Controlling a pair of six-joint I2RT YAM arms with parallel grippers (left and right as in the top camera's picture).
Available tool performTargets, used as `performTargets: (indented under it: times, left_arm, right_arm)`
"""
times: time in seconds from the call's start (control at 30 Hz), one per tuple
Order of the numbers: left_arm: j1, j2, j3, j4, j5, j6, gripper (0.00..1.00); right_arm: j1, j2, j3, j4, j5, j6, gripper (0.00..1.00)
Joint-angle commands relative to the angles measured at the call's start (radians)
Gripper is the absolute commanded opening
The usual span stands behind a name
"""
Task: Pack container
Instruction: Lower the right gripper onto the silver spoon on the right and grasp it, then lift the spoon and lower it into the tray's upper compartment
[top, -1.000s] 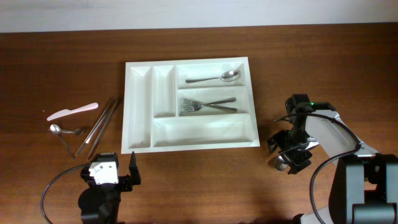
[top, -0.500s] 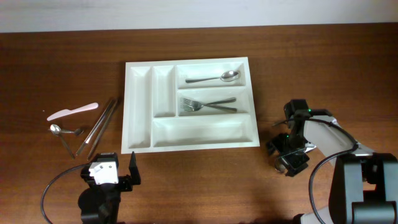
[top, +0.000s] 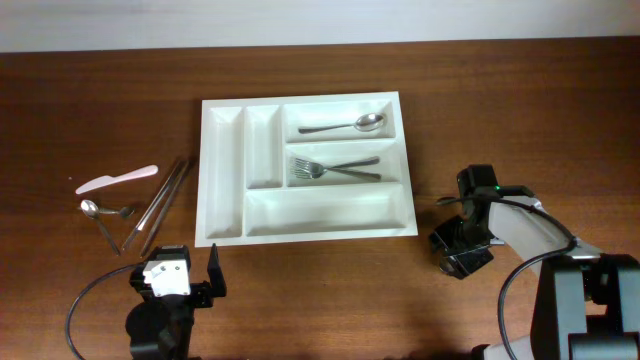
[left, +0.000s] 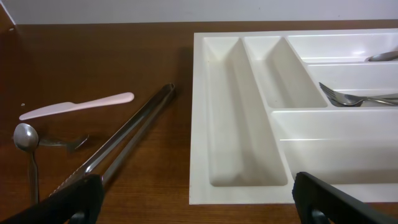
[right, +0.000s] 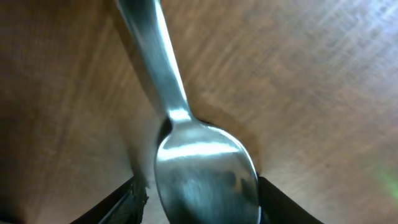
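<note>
Right fingers (right: 121, 205) narrowed around spoon (right: 199, 168) bowl, grip unclear, left fingers (left: 336, 198) unchanged, wide open, empty

Dark brown wooden table (top: 520, 110) meets a white wall (top: 320, 18) behind

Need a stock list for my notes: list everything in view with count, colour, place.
table: one, brown wood, under everything
container: one, white, table centre
spoon: one, silver, container's far long compartment
forks: apparently two, silver, middle long compartment
knife: one, pale pink, left of container
tongs: one, silver, between knife and container
small spoon: one, silver, near knife, beside an unclear metal piece
loose spoon: one, silver, right of container, between fingers of right gripper
left gripper: one, black, open, facing container's left end
right gripper: one, black, straddling loose spoon, grip unclear
</note>
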Motion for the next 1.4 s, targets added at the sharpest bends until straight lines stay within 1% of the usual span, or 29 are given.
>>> performTargets:
  times: [0.0, 0.1, 0.17, 0.27, 0.33, 0.4, 0.5, 0.57, 0.6, 0.63, 0.73, 0.87, 1.07, 1.23, 1.37]
  left_arm:
    - [0.0, -0.007, -0.002, -0.004, 0.007, 0.019, 0.99]
    - [0.0, -0.007, -0.002, -0.004, 0.007, 0.019, 0.99]
    - [0.0, -0.007, -0.002, -0.004, 0.007, 0.019, 0.99]
    - [0.0, -0.007, -0.002, -0.004, 0.008, 0.019, 0.99]
    - [0.0, -0.007, -0.002, -0.004, 0.007, 0.019, 0.99]
    - [0.0, -0.007, -0.002, -0.004, 0.007, 0.019, 0.99]
    - [0.0, -0.007, -0.002, -0.004, 0.007, 0.019, 0.99]
    - [0.0, -0.007, -0.002, -0.004, 0.007, 0.019, 0.99]
    - [0.0, -0.007, -0.002, -0.004, 0.007, 0.019, 0.99]
    - [0.0, -0.007, -0.002, -0.004, 0.008, 0.019, 0.99]
    - [0.0, -0.007, -0.002, -0.004, 0.007, 0.019, 0.99]
    - [0.0, -0.007, -0.002, -0.004, 0.007, 0.019, 0.99]
    - [0.0, -0.007, -0.002, -0.004, 0.007, 0.019, 0.99]
    - [0.0, -0.007, -0.002, -0.004, 0.007, 0.019, 0.99]
    - [0.0, -0.007, -0.002, -0.004, 0.007, 0.019, 0.99]
  right_arm:
    - [-0.004, 0.013, -0.023, 0.029, 0.039, 0.015, 0.56]
    - [-0.004, 0.013, -0.023, 0.044, 0.064, 0.004, 0.56]
    - [-0.004, 0.013, -0.023, 0.048, 0.113, 0.004, 0.52]
    - [-0.004, 0.013, -0.023, 0.048, 0.155, -0.011, 0.49]
    - [-0.004, 0.013, -0.023, 0.051, 0.168, -0.026, 0.44]
    - [-0.004, 0.013, -0.023, 0.055, 0.177, -0.026, 0.41]
    - [-0.004, 0.013, -0.023, 0.068, 0.177, -0.026, 0.4]
    - [-0.004, 0.013, -0.023, 0.079, 0.177, -0.026, 0.35]
    - [-0.004, 0.013, -0.023, 0.094, 0.176, -0.042, 0.27]
    - [-0.004, 0.013, -0.023, 0.103, 0.177, -0.05, 0.24]
    - [-0.005, 0.013, -0.018, 0.126, 0.184, -0.1, 0.21]
    - [-0.005, 0.013, 0.007, 0.13, 0.242, -0.155, 0.18]
    - [-0.006, 0.013, 0.078, 0.12, 0.271, -0.226, 0.18]
    - [-0.019, 0.013, 0.187, 0.092, 0.271, -0.317, 0.16]
    - [-0.038, 0.013, 0.319, 0.039, 0.271, -0.417, 0.14]
